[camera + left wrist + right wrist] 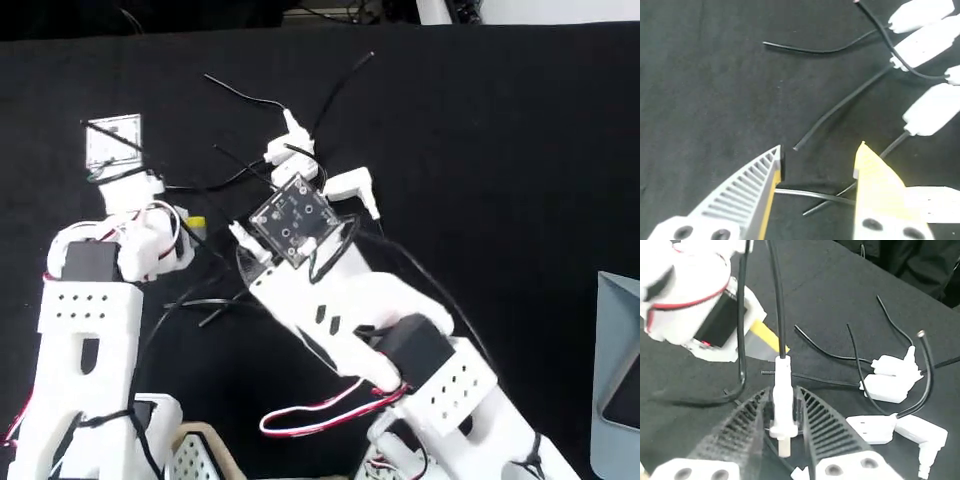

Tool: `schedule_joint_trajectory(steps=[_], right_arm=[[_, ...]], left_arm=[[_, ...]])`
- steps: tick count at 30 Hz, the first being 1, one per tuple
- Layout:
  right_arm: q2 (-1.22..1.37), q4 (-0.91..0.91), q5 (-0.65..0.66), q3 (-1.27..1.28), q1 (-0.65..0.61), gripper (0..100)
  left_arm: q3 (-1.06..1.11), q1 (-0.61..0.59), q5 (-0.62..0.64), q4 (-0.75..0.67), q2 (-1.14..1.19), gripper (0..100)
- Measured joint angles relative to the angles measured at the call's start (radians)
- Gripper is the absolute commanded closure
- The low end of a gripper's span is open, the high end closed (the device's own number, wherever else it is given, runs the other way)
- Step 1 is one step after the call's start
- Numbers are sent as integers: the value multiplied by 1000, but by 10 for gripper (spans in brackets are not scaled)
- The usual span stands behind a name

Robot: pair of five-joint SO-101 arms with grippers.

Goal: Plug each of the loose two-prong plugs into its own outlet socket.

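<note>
Jaws of the right gripper (782, 392) are clenched on a white two-prong plug (782, 407), one finger on each flank. The plug stands roughly in line with the fingers, and its black cable (777, 300) leads away from the fingertips.

Left gripper (821, 154): jaws released and partly open, low over the black worktop (500, 150). A thin black lead (810, 195) crosses the gap between them; contact cannot be confirmed.

In the high view the left gripper sits to the left of the right arm's wrist, the two near each other.

Loose white plugs (290, 150) lie clustered just beyond the right wrist, around the worktop's middle. An angled white plug (350, 185) lies just right of the cluster. Which white pieces are sockets cannot be determined.
</note>
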Motion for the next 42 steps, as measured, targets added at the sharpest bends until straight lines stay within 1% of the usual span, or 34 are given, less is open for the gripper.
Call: schedule_joint_trajectory(steps=[6, 10, 14, 20, 25, 31, 36, 39, 42], right_arm=[[0, -74, 0, 46, 0, 987], [0, -84, -5, 51, 0, 986], [0, -84, -57, 52, 0, 986], [-18, -83, -72, 94, 2, 986], [-20, -83, -77, 123, 2, 986], [-21, -83, -80, 155, 2, 986], [-20, -83, -81, 184, -32, 986], [-20, -83, -81, 184, -32, 986], [-20, -83, -81, 184, -32, 986]], left_arm=[[0, 86, 0, 41, -161, 760], [8, 152, 0, 54, -281, 760], [21, 186, 0, 54, -330, 760], [23, 241, -86, 91, -341, 760], [23, 249, -133, 104, -341, 760], [25, 264, -173, 106, -341, 760], [25, 270, -184, 78, -341, 760], [25, 272, -186, 78, -341, 760], [25, 275, -213, 77, -344, 760]])
